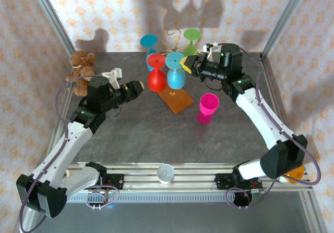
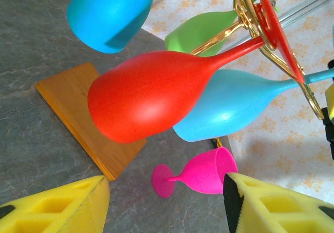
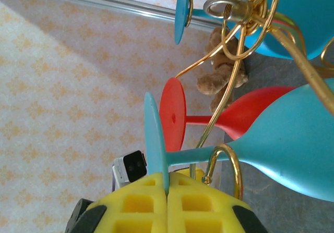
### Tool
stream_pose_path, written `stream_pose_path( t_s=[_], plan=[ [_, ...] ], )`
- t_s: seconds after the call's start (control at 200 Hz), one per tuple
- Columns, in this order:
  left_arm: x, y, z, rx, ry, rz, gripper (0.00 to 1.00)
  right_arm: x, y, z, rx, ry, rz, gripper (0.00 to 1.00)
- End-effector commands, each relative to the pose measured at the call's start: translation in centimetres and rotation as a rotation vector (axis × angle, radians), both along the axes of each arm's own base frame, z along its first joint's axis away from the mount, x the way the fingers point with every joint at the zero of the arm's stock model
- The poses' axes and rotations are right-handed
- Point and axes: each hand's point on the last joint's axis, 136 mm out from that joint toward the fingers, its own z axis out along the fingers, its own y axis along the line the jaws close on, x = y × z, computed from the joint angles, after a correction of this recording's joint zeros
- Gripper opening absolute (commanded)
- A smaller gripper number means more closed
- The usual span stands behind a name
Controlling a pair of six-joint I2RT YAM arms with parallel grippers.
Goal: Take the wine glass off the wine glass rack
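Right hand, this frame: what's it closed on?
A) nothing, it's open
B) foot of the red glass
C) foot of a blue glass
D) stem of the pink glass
C: in the right wrist view the right hand has its yellow pads pressed together on the thin edge of the blue wine glass foot, with the red wine glass foot clear beside it.

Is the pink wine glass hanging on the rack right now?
No, the pink wine glass stands upright on the table, beside the rack's wooden base.
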Motion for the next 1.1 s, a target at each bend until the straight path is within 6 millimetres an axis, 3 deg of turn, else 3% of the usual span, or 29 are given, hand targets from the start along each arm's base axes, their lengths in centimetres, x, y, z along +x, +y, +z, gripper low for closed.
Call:
stream_pose_path(
  t_s=[0.0, 0.516, 0.771, 0.971, 0.996, 1.096],
  plan=[
    [0.1, 0.5, 1.7, -0.009, -0.056, 0.026, 0.60, 0.3, -0.4, 2.4, 0.020, -0.067, -0.033, 0.00],
    [-0.2, 0.7, 1.6, 0.000, -0.058, 0.031, 0.60, -0.1, -3.3, 3.0, 0.055, -0.053, -0.172, 0.00],
    [-0.3, 0.8, 1.6, 0.004, -0.055, 0.031, 0.60, -0.9, -5.1, 1.5, 0.022, -0.014, -0.238, 0.00],
    [-0.6, 0.9, 1.6, 0.012, -0.046, 0.030, 0.60, -1.9, -5.8, 0.4, -0.030, -0.003, -0.242, 0.00],
    [-0.6, 0.9, 1.6, 0.012, -0.043, 0.030, 0.60, -2.7, -6.0, 1.2, -0.026, -0.024, -0.240, 0.00],
    [-0.8, 1.1, 1.3, 0.018, -0.025, 0.037, 0.60, -3.7, -6.0, 0.8, -0.039, -0.021, -0.215, 0.00]
  ],
)
